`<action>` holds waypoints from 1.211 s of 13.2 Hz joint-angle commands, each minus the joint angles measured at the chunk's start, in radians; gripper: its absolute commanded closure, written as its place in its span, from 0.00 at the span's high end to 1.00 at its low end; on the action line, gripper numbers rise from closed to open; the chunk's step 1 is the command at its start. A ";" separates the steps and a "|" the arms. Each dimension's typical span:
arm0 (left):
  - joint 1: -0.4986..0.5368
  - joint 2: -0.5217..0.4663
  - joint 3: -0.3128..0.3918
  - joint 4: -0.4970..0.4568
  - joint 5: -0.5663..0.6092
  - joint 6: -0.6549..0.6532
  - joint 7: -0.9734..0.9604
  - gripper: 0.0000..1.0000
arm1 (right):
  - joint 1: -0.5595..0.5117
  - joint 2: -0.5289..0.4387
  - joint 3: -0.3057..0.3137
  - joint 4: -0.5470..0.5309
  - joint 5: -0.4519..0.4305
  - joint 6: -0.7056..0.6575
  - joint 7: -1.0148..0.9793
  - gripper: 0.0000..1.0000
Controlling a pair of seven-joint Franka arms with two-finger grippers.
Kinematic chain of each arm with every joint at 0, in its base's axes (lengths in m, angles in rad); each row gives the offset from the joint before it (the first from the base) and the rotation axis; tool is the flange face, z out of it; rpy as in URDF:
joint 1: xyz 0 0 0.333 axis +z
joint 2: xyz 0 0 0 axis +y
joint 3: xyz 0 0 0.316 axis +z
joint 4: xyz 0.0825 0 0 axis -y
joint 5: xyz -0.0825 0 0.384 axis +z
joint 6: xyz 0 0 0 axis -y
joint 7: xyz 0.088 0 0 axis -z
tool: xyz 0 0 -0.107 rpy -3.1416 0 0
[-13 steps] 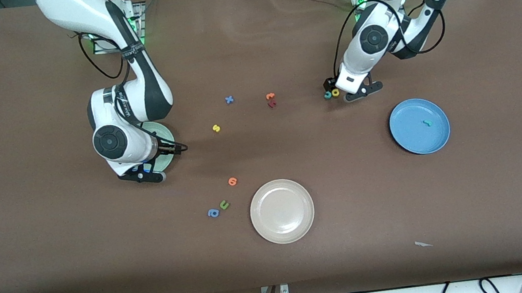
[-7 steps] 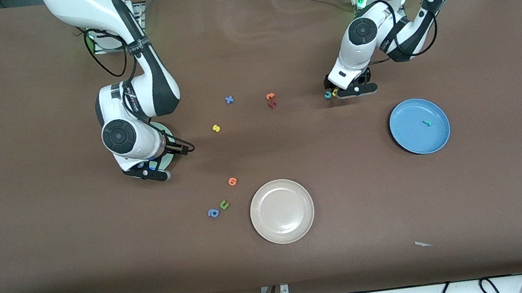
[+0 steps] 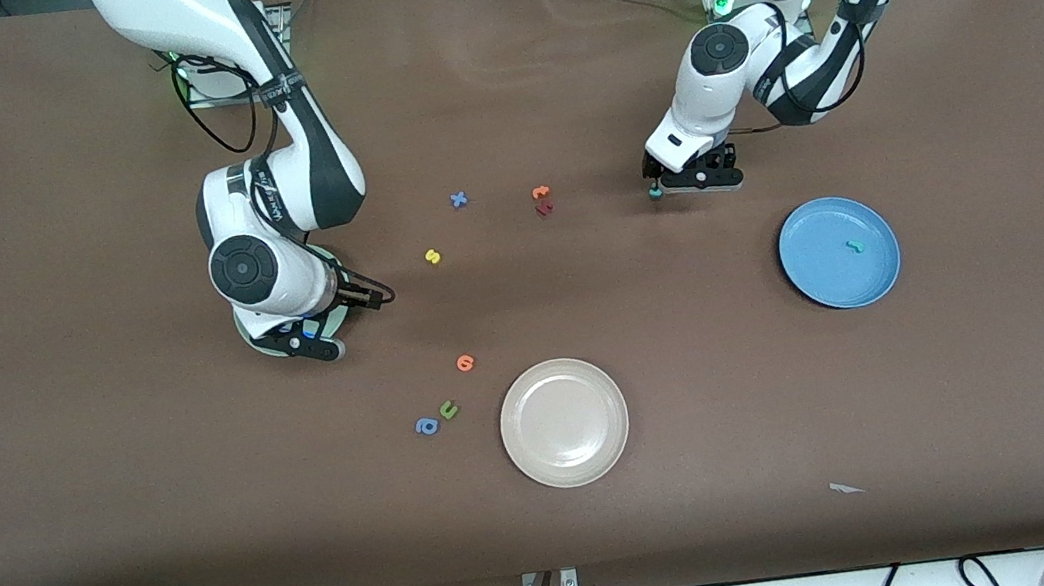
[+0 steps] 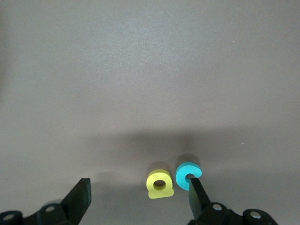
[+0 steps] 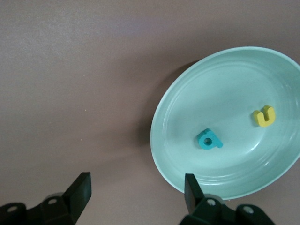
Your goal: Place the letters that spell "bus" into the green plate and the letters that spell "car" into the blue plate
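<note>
On the brown table [image 3: 104,489] you are seeing the left gripper [image 4: 140,199] hanging wide open over the yellow a [image 4: 159,183] and teal c [image 4: 188,174]. The right gripper [image 5: 136,194] is also spreading wide beside the green plate [image 5: 168,117], which is holding the teal b [image 5: 209,139] and yellow u [image 5: 265,116]. No writing is readable.

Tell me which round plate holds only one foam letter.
The round mid-blue plate, holding only a thin teal-green r. The pale mint-green plate holds two letters; the beige-white plate holds none.
</note>
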 commanded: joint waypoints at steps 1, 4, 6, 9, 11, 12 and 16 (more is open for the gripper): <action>0.014 0.002 -0.004 -0.012 0.026 0.017 0.031 0.95 | 0.008 0.002 -0.004 0.007 0.017 0.003 0.022 0.89; 0.033 0.002 -0.010 -0.021 0.024 0.017 0.053 0.94 | 0.031 0.002 -0.004 0.009 0.023 0.020 0.081 0.89; 0.033 0.002 -0.010 -0.020 0.026 0.017 0.053 0.94 | 0.046 0.009 -0.004 0.009 0.023 0.039 0.105 0.89; 0.028 0.027 -0.010 -0.011 0.024 0.017 0.053 0.94 | 0.048 0.011 -0.004 0.015 0.023 0.037 0.103 0.89; 0.022 0.037 -0.010 -0.011 0.024 0.017 0.054 0.91 | 0.050 0.011 -0.004 0.015 0.023 0.037 0.103 0.89; 0.019 0.048 -0.012 -0.011 0.026 0.017 0.058 0.89 | 0.048 0.012 -0.004 0.016 0.023 0.037 0.103 0.89; 0.023 0.059 -0.012 -0.009 0.026 0.017 0.147 0.78 | 0.050 0.017 -0.006 0.024 0.023 0.031 0.109 0.89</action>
